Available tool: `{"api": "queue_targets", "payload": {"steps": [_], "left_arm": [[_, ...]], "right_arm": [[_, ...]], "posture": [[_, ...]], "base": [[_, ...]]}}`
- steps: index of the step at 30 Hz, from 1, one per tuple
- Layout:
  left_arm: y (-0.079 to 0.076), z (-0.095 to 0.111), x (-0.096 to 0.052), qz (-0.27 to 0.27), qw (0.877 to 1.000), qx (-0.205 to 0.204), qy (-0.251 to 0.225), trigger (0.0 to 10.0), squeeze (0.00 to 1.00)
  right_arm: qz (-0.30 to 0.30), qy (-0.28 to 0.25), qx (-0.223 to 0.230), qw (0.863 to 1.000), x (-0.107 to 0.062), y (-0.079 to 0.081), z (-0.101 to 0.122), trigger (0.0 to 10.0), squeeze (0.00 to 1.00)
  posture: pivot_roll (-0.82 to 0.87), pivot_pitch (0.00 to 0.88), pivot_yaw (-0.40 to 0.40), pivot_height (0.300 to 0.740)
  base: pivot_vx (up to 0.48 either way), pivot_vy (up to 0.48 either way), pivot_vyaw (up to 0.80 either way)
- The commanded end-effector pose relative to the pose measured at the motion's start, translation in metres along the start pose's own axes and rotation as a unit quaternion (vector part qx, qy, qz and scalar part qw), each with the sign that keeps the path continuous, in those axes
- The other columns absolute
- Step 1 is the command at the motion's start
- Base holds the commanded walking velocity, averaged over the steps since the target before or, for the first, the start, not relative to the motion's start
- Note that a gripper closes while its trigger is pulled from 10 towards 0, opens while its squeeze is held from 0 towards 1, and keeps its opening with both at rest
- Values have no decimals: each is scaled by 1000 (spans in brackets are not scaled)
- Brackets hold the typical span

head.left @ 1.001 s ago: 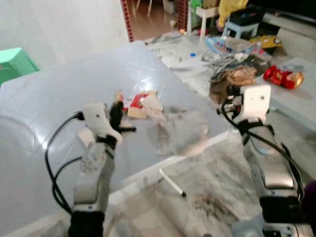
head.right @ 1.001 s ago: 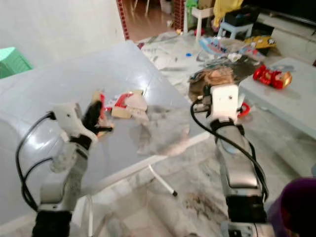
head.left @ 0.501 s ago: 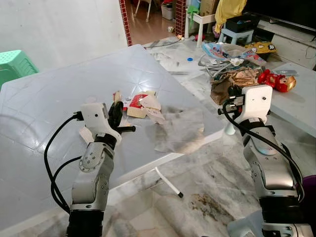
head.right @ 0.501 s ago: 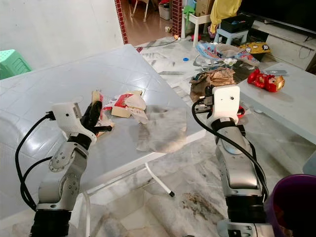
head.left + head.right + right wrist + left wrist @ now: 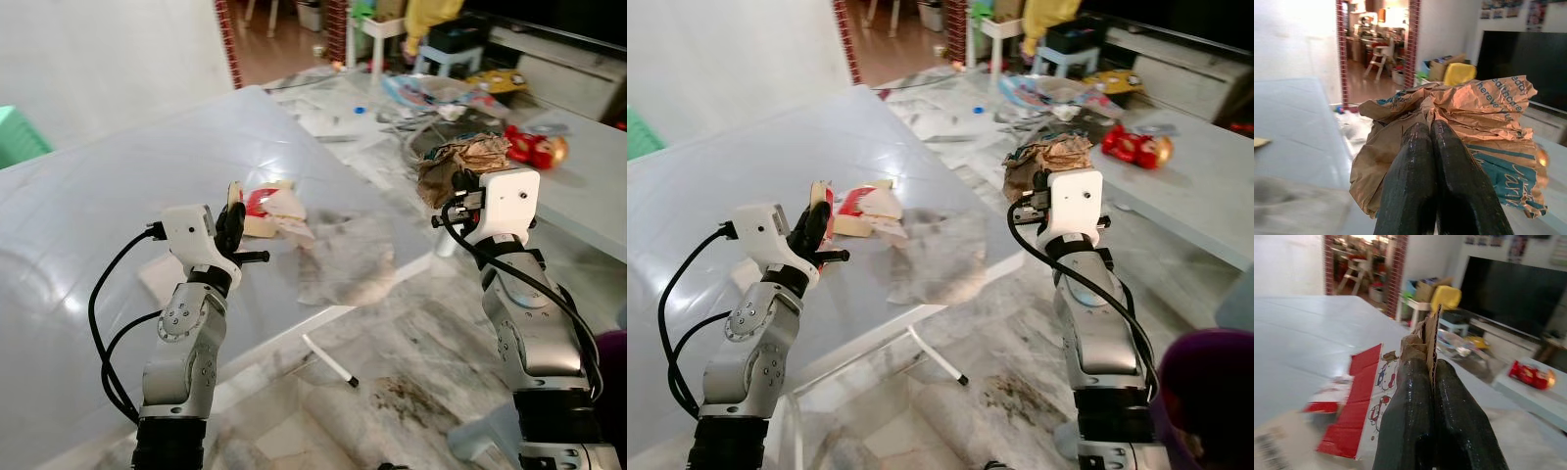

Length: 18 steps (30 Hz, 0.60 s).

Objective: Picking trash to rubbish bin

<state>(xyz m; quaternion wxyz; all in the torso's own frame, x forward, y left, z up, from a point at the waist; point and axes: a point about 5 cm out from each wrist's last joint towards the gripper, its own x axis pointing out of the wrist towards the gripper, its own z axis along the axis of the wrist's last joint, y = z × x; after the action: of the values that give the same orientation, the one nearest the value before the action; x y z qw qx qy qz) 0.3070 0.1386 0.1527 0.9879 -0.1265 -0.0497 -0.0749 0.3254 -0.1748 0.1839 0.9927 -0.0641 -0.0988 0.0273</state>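
Observation:
My left gripper (image 5: 233, 211) is shut on a thin strip of brown cardboard (image 5: 1432, 331) and holds it upright above the grey table (image 5: 108, 186). Just beyond it on the table lie red-and-white torn packaging (image 5: 270, 204) and a crumpled grey sheet (image 5: 348, 257). Past the table's right edge, my right gripper (image 5: 458, 182) is raised and shut on a crumpled brown paper bag (image 5: 1488, 112); the bag bulges over its fingertips (image 5: 1415, 134). A purple bin rim (image 5: 1207, 392) shows at the lower right.
A low white table (image 5: 578, 196) with a red toy (image 5: 534, 147) stands at the right. Clutter covers the floor behind it. A white table leg stands on the marble floor below the table edge. A green stool (image 5: 15, 137) stands at the far left.
The whole picture has shifted as the camera moved. Both grippers keep their hold and their pose relative to my body.

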Motion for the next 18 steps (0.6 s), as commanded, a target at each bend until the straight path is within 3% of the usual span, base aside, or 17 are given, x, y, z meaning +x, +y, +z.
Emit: {"api": "queue_targets", "payload": {"steps": [1, 15, 18], "left_arm": [[-1, 5, 0, -3, 1000, 2, -7, 0, 0], [-2, 6, 1, -5, 1000, -4, -8, 0, 0], [-3, 5, 0, -6, 1000, -4, -7, 431, 0]], "right_arm": [[-1, 3, 4, 1000, 0, 1, 1, 10000, 0], [-2, 5, 5, 1000, 1, 0, 1, 10000, 0], [-3, 8, 6, 1000, 1, 0, -1, 10000, 0]], "posture": [[-39, 57, 77, 740], [-40, 60, 79, 740], [-40, 60, 79, 740]], "base": [[0, 0, -788], [0, 0, -797], [0, 0, -796]]}}
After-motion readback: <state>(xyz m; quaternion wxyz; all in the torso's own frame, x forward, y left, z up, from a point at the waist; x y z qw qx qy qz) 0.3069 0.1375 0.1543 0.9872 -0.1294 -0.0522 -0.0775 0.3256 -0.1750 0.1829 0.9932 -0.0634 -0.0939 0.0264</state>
